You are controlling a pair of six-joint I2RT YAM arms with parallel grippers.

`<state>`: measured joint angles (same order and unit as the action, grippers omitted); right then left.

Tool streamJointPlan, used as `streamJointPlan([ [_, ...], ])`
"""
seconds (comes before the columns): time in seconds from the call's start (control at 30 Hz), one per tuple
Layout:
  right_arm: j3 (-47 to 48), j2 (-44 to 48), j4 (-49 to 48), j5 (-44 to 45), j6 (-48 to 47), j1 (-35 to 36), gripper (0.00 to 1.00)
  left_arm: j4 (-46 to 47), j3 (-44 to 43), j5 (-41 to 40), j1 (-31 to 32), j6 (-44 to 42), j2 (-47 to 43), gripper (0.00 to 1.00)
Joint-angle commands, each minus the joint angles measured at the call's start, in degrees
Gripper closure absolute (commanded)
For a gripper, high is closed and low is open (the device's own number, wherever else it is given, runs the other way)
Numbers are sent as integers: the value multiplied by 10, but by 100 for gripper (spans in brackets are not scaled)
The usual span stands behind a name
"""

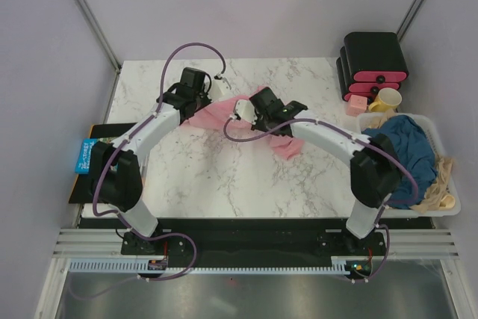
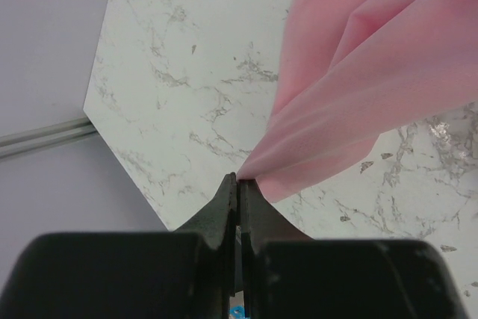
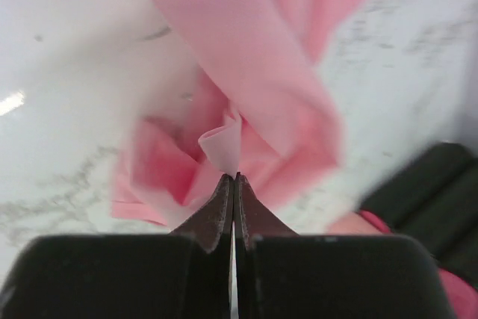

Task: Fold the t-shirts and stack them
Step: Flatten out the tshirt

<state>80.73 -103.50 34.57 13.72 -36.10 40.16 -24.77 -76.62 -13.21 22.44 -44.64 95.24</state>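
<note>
Both on pink t-shirt [image 2: 373, 80]: left claw [image 2: 237, 178] pinches an edge, cloth fanning ahead-right of it; right claw [image 3: 233, 177] pinches a fold at its tips, marble surface [image 2: 172, 95] below.

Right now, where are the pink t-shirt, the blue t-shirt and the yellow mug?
pink t-shirt [image 1: 213, 115], top view, its bunched left part
blue t-shirt [image 1: 409, 143], top view, its crumpled middle
yellow mug [image 1: 387, 99], top view, its body

Two arms at the near edge of the table [image 1: 224, 184]
Left arm [image 1: 153, 126] and right arm [image 1: 328, 138]: white links, black joints, looping purple cables [image 1: 196, 45].
</note>
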Motion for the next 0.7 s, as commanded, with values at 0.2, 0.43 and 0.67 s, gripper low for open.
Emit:
streamJointPlan([
  [0.2,31,248,-8,162,-219,-18,100,18,-10,-4,-49,-67,-111,98],
  [0.43,-33,369,-156,220,-312,-37,100,17,17,7,-55,-108,-217,98],
  [0.67,-74,429,-285,205,-402,-58,100,14,52,56,-55,-147,-319,98],
])
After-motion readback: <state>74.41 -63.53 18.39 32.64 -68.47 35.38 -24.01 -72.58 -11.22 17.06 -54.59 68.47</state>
